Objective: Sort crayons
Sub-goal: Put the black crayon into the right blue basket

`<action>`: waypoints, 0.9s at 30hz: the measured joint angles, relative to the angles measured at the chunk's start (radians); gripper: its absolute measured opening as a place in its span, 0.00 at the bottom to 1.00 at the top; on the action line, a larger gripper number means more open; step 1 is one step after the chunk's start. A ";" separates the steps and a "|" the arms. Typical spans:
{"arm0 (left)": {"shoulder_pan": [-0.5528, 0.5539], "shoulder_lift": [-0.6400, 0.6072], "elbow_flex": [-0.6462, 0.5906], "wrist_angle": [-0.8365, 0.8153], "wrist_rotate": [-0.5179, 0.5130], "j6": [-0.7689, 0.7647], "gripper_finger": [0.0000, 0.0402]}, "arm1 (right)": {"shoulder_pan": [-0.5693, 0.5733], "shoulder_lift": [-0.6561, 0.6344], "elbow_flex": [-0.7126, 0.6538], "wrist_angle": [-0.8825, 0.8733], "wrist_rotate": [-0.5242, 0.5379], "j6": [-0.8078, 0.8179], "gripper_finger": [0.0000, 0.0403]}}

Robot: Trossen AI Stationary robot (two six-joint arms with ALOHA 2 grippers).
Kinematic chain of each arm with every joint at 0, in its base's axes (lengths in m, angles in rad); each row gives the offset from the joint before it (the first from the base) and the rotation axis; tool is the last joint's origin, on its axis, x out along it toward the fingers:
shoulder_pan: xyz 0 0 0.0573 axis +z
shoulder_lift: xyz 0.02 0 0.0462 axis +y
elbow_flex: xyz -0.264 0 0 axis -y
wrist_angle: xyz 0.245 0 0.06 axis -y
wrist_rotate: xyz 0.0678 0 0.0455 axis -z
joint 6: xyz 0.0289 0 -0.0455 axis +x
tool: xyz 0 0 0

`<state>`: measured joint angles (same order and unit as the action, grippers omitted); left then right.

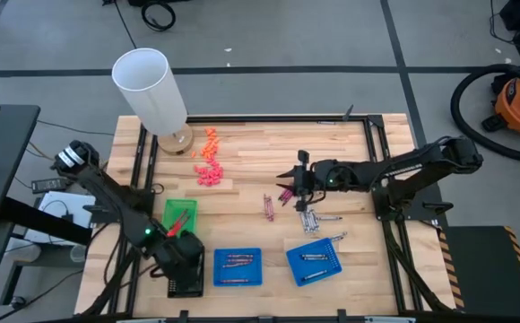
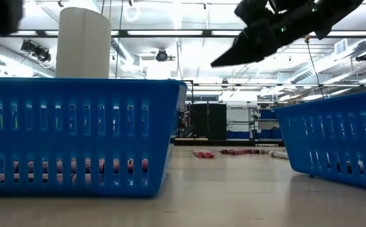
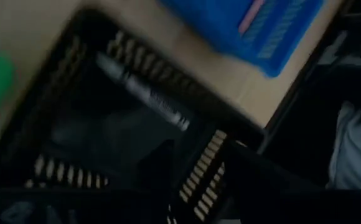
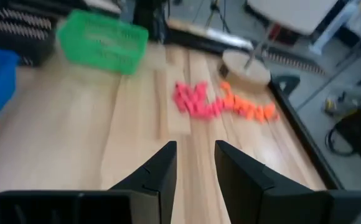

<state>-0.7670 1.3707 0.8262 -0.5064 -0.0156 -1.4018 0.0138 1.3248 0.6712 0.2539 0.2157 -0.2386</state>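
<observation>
Maroon crayons (image 1: 267,205) and silvery grey crayons (image 1: 309,221) lie loose on the wooden table, right of centre. More crayons lie in two blue trays (image 1: 238,267) (image 1: 316,262) near the front edge. A grey crayon (image 3: 146,93) lies in a black tray (image 1: 186,289) at the front left. My left gripper (image 1: 181,260) hangs over that tray. My right gripper (image 4: 196,155) stands open above the table just beyond the loose crayons, pointing toward the left edge, with nothing between its fingers.
A green tray (image 1: 179,213) sits just beyond the black tray. Pink pieces (image 1: 209,173) and orange pieces (image 1: 211,139) lie farther back, beside a white cylinder on a wooden foot (image 1: 152,85). A black frame (image 1: 377,135) runs along the table's edges.
</observation>
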 joint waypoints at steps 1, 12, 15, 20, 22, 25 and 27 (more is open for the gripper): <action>0.016 -0.007 0.000 0.003 -0.010 0.044 0.37 | -0.012 -0.002 0.000 -0.030 0.002 0.009 0.29; 0.205 -0.019 0.000 0.003 -0.051 0.523 0.37 | -0.288 -0.001 0.000 -0.375 0.026 0.106 0.29; 0.258 -0.019 0.000 0.001 -0.066 0.639 0.37 | -0.371 -0.002 0.000 -0.415 0.021 0.119 0.29; 0.345 -0.019 0.000 0.001 -0.085 0.818 0.37 | -0.500 -0.002 0.000 -0.493 -0.050 0.138 0.29; 0.380 -0.019 0.000 0.002 -0.118 0.913 0.37 | -0.556 -0.002 0.000 -0.494 -0.052 0.115 0.28; 0.431 -0.019 0.000 0.003 -0.227 1.055 0.37 | -0.662 -0.002 0.000 -0.476 -0.055 0.105 0.27; 0.468 -0.019 0.000 0.015 -0.329 1.136 0.37 | -0.731 -0.002 0.000 -0.464 -0.075 0.105 0.26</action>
<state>-0.2992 1.3521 0.8261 -0.4918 -0.3448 -0.2655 -0.7172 1.3231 0.6716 -0.2101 0.1405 -0.1333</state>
